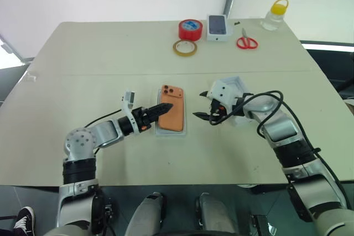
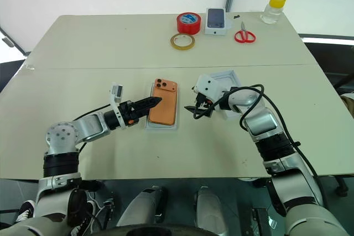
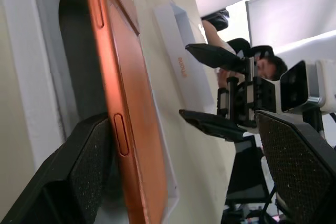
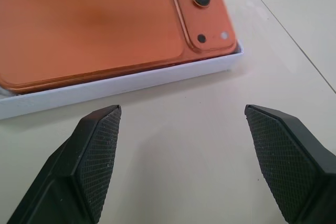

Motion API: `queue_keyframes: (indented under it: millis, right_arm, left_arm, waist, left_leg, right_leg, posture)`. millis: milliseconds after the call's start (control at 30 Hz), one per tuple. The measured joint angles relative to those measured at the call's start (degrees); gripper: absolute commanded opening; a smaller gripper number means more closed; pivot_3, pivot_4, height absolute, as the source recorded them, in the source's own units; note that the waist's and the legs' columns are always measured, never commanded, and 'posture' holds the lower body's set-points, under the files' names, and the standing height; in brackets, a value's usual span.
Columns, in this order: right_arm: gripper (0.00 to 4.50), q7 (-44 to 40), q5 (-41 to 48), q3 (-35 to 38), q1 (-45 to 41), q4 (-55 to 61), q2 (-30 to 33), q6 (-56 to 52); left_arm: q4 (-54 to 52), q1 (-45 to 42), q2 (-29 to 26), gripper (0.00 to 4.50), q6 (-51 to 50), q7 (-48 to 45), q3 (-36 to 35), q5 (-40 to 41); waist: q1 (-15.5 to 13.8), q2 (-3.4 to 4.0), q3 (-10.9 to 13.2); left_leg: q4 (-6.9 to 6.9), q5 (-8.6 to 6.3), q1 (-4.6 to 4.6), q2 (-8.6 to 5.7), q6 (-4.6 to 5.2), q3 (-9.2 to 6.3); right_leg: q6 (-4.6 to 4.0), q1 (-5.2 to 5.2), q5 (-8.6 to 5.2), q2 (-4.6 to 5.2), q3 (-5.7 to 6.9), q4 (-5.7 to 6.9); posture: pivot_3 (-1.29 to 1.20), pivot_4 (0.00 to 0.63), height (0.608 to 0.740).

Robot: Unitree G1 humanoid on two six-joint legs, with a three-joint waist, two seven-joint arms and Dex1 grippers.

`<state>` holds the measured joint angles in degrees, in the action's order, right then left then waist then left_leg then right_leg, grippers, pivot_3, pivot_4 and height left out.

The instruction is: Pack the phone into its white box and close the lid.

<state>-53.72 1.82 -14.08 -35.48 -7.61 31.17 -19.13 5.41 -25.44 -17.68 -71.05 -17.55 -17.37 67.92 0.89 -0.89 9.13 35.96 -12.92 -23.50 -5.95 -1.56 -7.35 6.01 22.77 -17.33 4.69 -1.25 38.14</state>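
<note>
Left eye view: phone [image 1: 172, 115] rests partly in box [image 1: 159, 131] mid-tabletop, one edge riding high. Left pincer [image 1: 164, 106] open over it; right pincer [image 1: 201, 105] open beside, lid [image 1: 239, 84] behind it.

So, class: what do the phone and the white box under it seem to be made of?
Phone: probably metal or glass with a smooth satin orange finish; it shows a soft sheen and crisp rounded edges.
White box: likely matte card; its walls are thin, flat and unglossy.
</note>
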Motion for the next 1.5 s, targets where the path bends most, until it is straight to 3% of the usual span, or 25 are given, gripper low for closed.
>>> queue_keyframes:
  millis: [133,433,467,567,733,767,967,1300,1500]
  right_arm:
    - [3.95,0.1,-0.6,0.0,-0.5,-0.5,-0.4,0.7]
    - [3.95,0.7,-1.1,-0.1,-1.2,-1.6,-1.6,0.9]
    - [3.95,1.1,-1.1,-0.1,-1.3,-1.9,-1.9,0.9]
    - [3.03,1.8,-1.0,0.0,-1.6,-2.2,-2.7,0.9]
    - [0.45,4.7,-4.0,-0.9,-1.5,-2.4,-2.9,3.2]
    - [0.04,5.4,-5.0,-1.5,-1.4,-2.7,-3.0,4.2]
    - [0.04,7.5,-8.4,-4.3,0.8,-4.1,-4.7,6.8]
    - [0.04,7.1,-10.6,-5.3,2.2,-4.6,-3.2,9.2]
    - [0.04,5.1,-10.4,-2.4,4.8,-2.0,2.1,8.4]
  left_arm:
    - [-1.0,0.5,-3.0,4.33,-0.7,-1.0,-0.1,0.0]
    - [-5.4,0.7,-3.6,4.33,1.2,-1.0,0.7,-2.3]
    - [-5.6,0.7,-3.6,4.10,2.1,-0.8,0.7,-3.0]
    - [-5.8,0.7,-6.2,2.96,7.8,-0.3,2.4,-10.2]
    - [-5.6,0.9,-11.7,0.36,22.2,-0.5,6.4,-26.8]
    - [-5.6,1.2,-11.8,0.01,24.3,-1.2,7.6,-29.0]
    - [-3.8,3.1,-9.8,0.01,30.7,-4.9,18.1,-39.8]
    - [1.1,-2.3,1.0,0.01,31.6,-7.7,22.6,-44.7]
    - [3.0,-4.7,5.8,0.01,31.1,-9.5,25.0,-47.2]
  waist:
    - [0.0,0.01,0.0]
    - [0.1,0.01,0.0]
    - [0.1,0.01,0.0]
    - [0.2,0.01,0.0]
    - [-0.2,0.03,0.0]
    - [-0.3,0.03,0.0]
    - [-0.2,0.03,0.0]
    - [-0.5,0.05,0.0]
    - [-1.8,0.05,0.0]
  left_leg:
    - [-0.02,0.00,0.00,0.00,0.00,0.00]
    - [-0.03,0.00,0.00,0.00,0.00,0.00]
    - [-0.03,0.00,0.00,0.01,0.00,0.00]
    - [-0.06,0.01,0.00,0.02,-0.02,0.01]
    - [-0.09,0.01,-0.01,-0.02,-0.02,0.02]
    - [-0.09,0.01,-0.01,-0.04,-0.02,0.02]
    - [-0.09,0.01,-0.01,-0.04,-0.01,0.00]
    - [0.01,-0.01,0.00,-0.11,0.02,-0.08]
    - [0.08,-0.04,0.01,-0.17,0.07,-0.11]
  right_leg:
    - [0.00,0.01,0.00,0.01,0.00,0.00]
    - [0.00,0.01,0.00,0.01,-0.01,-0.01]
    - [0.00,0.03,0.00,0.00,-0.01,0.00]
    - [-0.01,0.05,0.00,-0.01,-0.02,0.01]
    - [-0.01,0.04,0.00,0.03,-0.02,-0.04]
    - [-0.01,0.03,0.00,0.05,-0.01,-0.05]
    - [-0.01,0.03,0.00,0.04,-0.01,-0.04]
    - [0.02,-0.10,-0.01,0.07,0.09,-0.06]
    - [0.05,-0.21,-0.03,0.08,0.16,-0.13]
  posture:
    - [0.00,0.150,0.740]
    - [0.00,0.150,0.740]
    - [0.00,0.150,0.740]
    - [0.00,0.150,0.740]
    - [0.00,0.150,0.740]
    - [0.00,0.150,0.740]
    - [0.00,0.150,0.740]
    - [0.00,0.150,0.740]
    - [0.00,0.150,0.740]
